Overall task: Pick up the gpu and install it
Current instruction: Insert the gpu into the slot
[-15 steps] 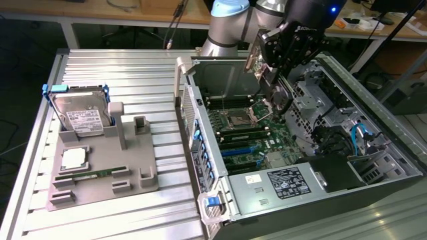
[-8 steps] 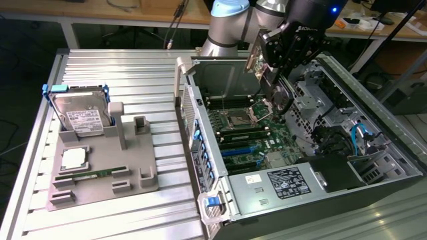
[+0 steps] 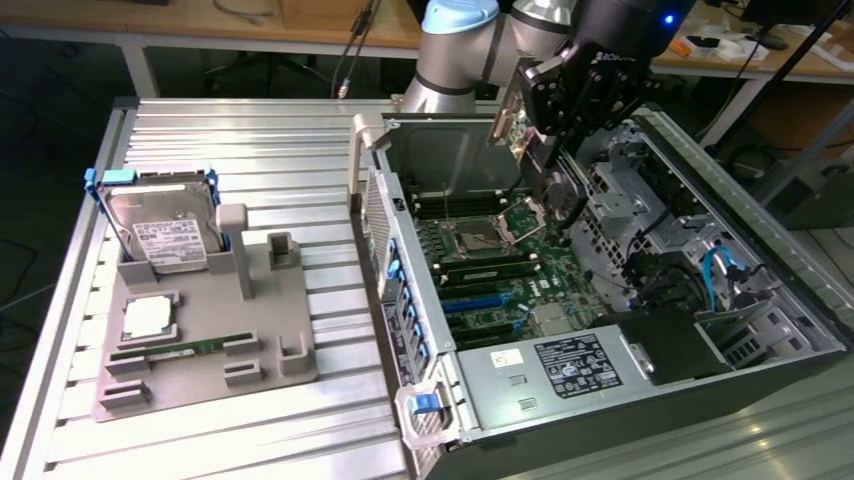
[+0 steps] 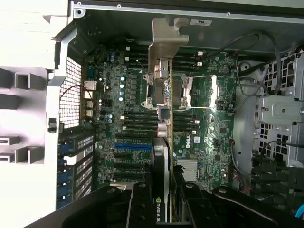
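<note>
While our jaws are clamping the gpu (image 4: 161, 161), we are holding it over the motherboard (image 4: 209, 118) mid-frame, not yet seated.

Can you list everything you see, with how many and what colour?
table: one, silver ridged metal, under everything
holder: one, grey, on the table, exterior view's left
hard drive: one, silver with white label, standing in the holder
RAM stick: one, green, lying in the holder
processor chip: one, silver, lying on the holder
computer case: one, grey, open, exterior view's right
motherboard: one, green, inside the case
gpu: one, green and black with silver bracket, edge-on above the motherboard
robot arm: one, grey with light-blue joint, above the case
hand: one, black, closed on the gpu
</note>
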Motion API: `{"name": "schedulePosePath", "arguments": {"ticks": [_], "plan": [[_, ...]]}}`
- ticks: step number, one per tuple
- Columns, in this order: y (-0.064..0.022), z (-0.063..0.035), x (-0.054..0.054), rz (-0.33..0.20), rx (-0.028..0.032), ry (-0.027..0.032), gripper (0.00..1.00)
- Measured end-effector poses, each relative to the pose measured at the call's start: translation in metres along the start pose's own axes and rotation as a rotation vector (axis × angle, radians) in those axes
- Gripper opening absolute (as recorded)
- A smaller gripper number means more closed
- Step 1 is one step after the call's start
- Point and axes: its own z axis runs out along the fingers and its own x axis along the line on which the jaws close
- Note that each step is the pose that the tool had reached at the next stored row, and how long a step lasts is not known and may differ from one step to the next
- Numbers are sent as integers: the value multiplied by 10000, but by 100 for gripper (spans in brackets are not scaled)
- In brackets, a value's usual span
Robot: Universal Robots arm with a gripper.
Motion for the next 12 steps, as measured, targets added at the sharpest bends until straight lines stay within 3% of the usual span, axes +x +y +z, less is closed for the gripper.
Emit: {"name": "schedulePosePath", "arguments": {"ticks": [8,12], "plan": [[1,0,-1,-46,-1,1,27],[4,0,-4,-502,-8,19,27]]}}
